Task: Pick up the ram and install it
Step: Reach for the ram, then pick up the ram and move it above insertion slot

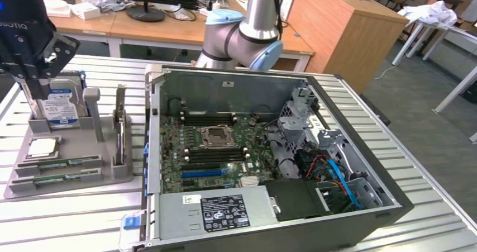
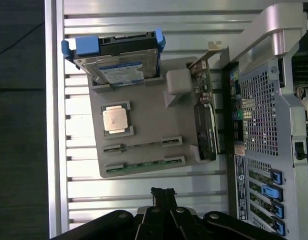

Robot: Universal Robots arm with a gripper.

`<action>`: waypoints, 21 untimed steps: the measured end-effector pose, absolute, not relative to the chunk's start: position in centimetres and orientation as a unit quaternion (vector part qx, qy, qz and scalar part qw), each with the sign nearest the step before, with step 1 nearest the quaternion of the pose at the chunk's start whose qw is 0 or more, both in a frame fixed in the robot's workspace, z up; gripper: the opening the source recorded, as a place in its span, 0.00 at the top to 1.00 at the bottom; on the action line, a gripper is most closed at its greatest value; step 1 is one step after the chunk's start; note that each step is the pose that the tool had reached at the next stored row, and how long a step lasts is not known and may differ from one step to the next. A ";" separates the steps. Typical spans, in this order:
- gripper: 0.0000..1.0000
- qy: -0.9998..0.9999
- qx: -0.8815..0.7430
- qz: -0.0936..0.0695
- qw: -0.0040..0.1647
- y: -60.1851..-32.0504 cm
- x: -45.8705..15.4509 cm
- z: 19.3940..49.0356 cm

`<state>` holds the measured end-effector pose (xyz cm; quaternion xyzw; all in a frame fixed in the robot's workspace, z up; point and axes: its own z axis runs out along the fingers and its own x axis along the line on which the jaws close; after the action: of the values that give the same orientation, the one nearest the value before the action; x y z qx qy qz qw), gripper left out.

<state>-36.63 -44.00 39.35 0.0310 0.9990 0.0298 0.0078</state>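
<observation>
Green thin ram (image 2: 144, 165) | slotted in grey tray (image 2: 154, 120) | black jaws closed

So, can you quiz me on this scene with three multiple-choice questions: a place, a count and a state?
1. Where is the gripper? A by the grey tray, outside the computer case; B inside the case; C over the monitor.
2. How many ram sticks sit in the tray? A none; B two; C five.
3. The gripper is: A shut, empty; B shut on a ram stick; C wide open.
Answers: A, it hangs beside the tray; B, two green sticks lie in its slots; A, its fingers meet on nothing.
</observation>
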 end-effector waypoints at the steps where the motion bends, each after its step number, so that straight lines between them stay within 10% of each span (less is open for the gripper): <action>1: 0.90 0.999 0.031 0.030 0.008 -44.0 -36.6 39.4; 21: 0.90 0.999 0.024 0.030 0.005 -42.5 -36.6 39.3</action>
<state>-36.63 -42.54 39.35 0.0244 0.9992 0.0297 0.0052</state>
